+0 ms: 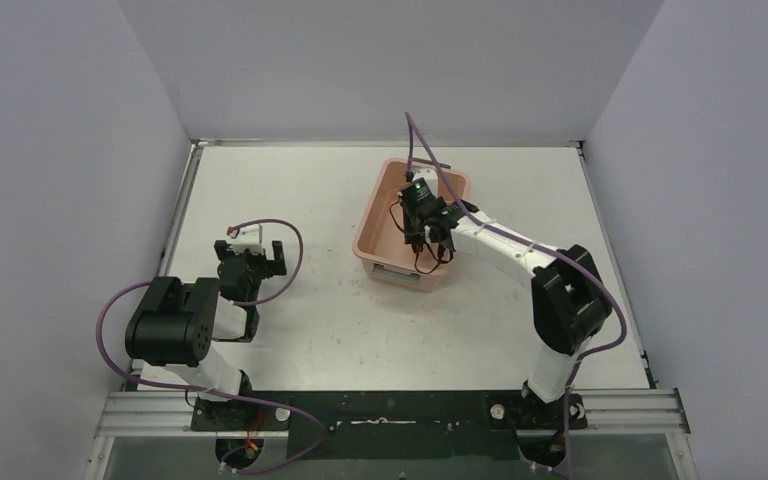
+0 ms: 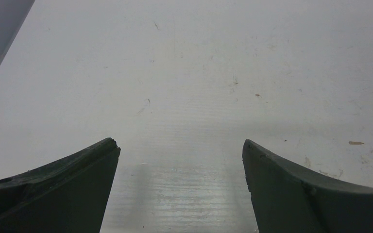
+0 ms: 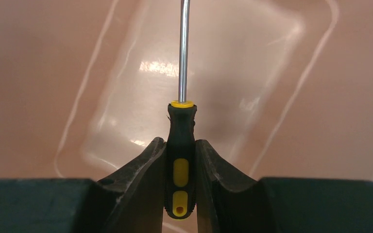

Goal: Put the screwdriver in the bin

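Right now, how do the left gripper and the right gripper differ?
The left gripper is open and empty; the right gripper is shut on the screwdriver by its handle. The left gripper faces bare table; the right gripper points into the bin. The left arm is folded near its base; the right arm reaches out across the table. Both have dark, curved fingers.

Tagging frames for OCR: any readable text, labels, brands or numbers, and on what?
No readable text in any view.
screwdriver: yellow inlays on the handle, no lettering.
bin: plain pink, nothing legible.
table: scuffs only, no markings.
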Robot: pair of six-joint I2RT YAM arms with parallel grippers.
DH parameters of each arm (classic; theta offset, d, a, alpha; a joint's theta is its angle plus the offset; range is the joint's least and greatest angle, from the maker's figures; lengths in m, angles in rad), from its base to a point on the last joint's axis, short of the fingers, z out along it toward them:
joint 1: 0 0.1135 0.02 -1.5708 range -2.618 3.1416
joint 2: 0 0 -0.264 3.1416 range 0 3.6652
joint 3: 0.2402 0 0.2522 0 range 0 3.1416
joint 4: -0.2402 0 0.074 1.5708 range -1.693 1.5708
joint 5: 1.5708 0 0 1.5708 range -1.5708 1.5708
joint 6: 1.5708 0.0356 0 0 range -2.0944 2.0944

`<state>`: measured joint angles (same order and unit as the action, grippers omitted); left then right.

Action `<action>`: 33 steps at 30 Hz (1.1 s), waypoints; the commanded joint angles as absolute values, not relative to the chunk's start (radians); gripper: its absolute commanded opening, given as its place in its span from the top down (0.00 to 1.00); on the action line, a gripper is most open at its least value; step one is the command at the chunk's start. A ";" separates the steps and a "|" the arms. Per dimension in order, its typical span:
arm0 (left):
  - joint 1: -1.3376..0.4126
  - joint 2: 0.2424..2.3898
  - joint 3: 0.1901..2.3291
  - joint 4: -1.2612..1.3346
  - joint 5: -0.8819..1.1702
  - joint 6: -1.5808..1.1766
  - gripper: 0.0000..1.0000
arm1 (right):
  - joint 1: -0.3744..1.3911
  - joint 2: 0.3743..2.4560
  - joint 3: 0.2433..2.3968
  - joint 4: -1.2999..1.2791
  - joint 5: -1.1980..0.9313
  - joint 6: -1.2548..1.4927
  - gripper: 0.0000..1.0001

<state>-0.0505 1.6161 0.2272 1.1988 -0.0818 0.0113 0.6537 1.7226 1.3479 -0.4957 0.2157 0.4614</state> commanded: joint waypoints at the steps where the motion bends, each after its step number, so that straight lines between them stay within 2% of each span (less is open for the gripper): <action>1: -0.048 1.613 0.245 1.230 -0.078 0.006 0.03 | 0.636 1.816 1.356 -0.433 0.133 0.491 1.00; 8: -0.048 1.612 0.246 1.230 -0.078 0.005 0.03 | 0.634 1.941 1.354 -0.430 0.123 0.512 0.99; 10: -0.048 1.612 0.245 1.231 -0.078 0.005 0.03 | 0.635 1.952 1.353 -0.431 0.121 0.516 0.89; 14: -0.048 1.612 0.246 1.231 -0.078 0.006 0.03 | 0.638 1.937 1.360 -0.449 0.126 0.518 0.52; 16: -0.048 1.613 0.245 1.230 -0.078 0.005 0.03 | 0.643 1.916 1.376 -0.470 0.151 0.518 0.40; 24: -0.048 1.613 0.246 1.230 -0.078 0.006 0.03 | 0.664 1.758 1.446 -0.531 0.234 0.486 0.25; 30: -0.048 1.612 0.245 1.231 -0.078 0.006 0.03 | 0.665 1.595 1.435 -0.510 0.269 0.431 0.01; 33: -0.048 1.612 0.245 1.231 -0.078 0.005 0.03 | 0.660 1.504 1.374 -0.464 0.326 0.403 0.00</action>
